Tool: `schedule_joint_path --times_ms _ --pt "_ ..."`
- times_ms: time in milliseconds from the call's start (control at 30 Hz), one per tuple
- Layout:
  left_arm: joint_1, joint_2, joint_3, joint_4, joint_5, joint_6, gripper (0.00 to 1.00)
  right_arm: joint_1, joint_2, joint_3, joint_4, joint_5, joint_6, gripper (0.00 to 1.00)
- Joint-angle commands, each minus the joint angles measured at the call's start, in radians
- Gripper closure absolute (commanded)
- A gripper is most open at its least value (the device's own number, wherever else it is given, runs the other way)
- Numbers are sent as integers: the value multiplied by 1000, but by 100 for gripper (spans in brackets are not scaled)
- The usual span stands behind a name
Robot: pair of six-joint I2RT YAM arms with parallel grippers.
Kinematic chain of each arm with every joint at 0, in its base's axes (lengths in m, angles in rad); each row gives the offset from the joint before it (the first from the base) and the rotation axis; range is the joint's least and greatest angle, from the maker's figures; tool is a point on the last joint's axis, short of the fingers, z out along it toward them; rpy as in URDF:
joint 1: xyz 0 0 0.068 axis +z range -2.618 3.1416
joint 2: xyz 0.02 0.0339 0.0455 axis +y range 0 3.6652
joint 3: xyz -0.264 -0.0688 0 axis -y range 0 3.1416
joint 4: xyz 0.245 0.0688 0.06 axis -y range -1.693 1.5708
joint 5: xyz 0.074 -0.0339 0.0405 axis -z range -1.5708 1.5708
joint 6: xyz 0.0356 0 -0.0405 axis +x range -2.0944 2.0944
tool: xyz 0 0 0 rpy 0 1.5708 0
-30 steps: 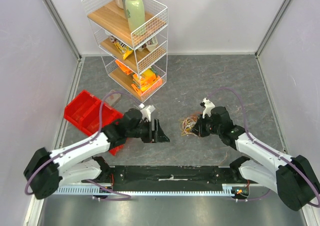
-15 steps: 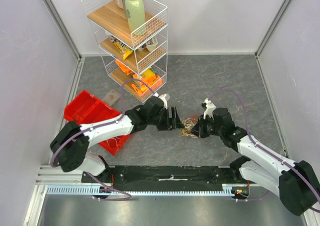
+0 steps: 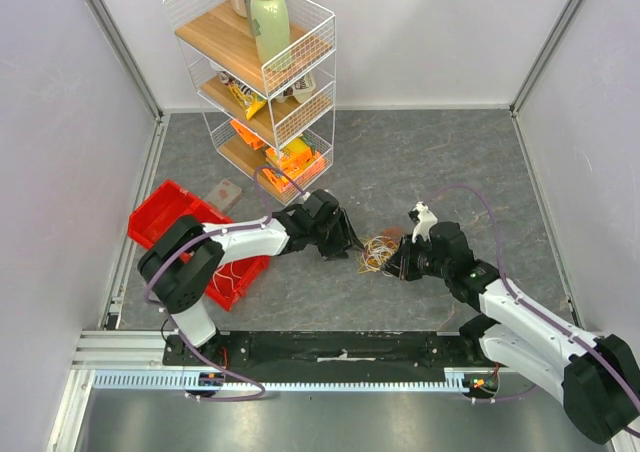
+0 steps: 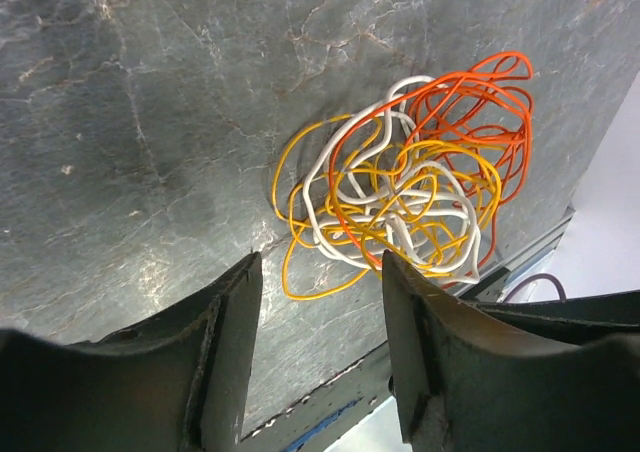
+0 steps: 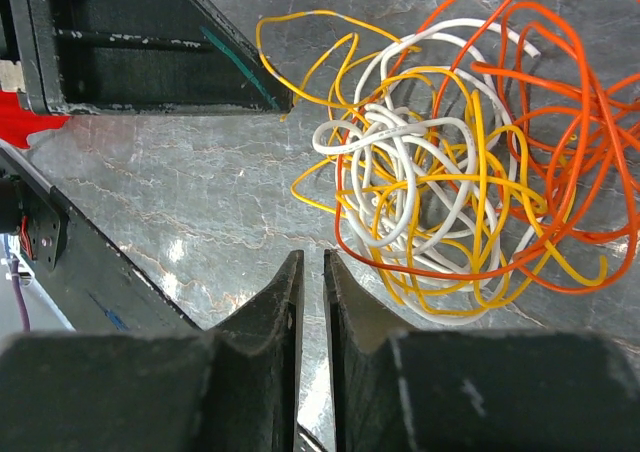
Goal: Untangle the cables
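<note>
- the cables (image 3: 378,253) lie on open grey floor (image 3: 430,162), hemmed between the left gripper (image 3: 352,244) and right gripper (image 3: 398,264).
- far side of the tangle is bare floor, open for passing.
- wire shelf (image 3: 262,82) stands behind the left arm; red bin (image 3: 170,227) blocks the left side.

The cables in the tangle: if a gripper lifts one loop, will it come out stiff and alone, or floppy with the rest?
The cables look thin and curl in loose loops, so they are probably floppy and light. Orange, yellow and white strands cross many times, so one pulled loop would likely drag the whole bundle. The stone-look tabletop seems smooth, so the tangle may slide when pushed.
</note>
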Motion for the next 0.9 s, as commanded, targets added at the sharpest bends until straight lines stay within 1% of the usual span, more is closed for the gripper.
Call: schedule_joint_path --times_ms 0,67,200,267,333,400,467,567,633,667,700,733,767,867 --pt "4 19 29 71 0 -33 39 2 -17 3 -16 5 4 80" --pt "2 -7 6 87 14 -23 37 2 -27 8 -28 6 0 80" --pt "2 -145 -153 274 -6 -38 34 2 -47 12 -60 26 -16 80" --pt "4 -180 -181 311 -8 -45 30 2 -54 14 -61 28 -8 80" --pt "11 -170 -144 272 -6 -44 26 2 -51 15 -53 23 -8 80" --pt "24 -130 -89 206 -6 -58 24 2 -39 15 -48 34 -13 80" --pt "36 -70 -26 129 12 -113 25 4 -27 25 -54 34 -14 80" --pt "42 25 28 126 66 -163 30 2 -28 25 -53 40 -13 80" --pt "42 65 31 147 86 -193 36 1 -31 28 -59 44 -11 79" --pt "45 75 26 159 87 -199 41 2 -36 32 -59 44 -5 80" --pt "42 80 20 172 84 -199 49 2 -37 31 -57 44 -3 79" --pt "42 79 14 178 80 -200 62 2 -37 32 -59 47 -2 79" --pt "42 71 6 181 71 -191 71 1 -40 29 -59 52 -2 79" --pt "42 11 -23 180 34 -158 92 2 -28 19 -45 66 4 77"
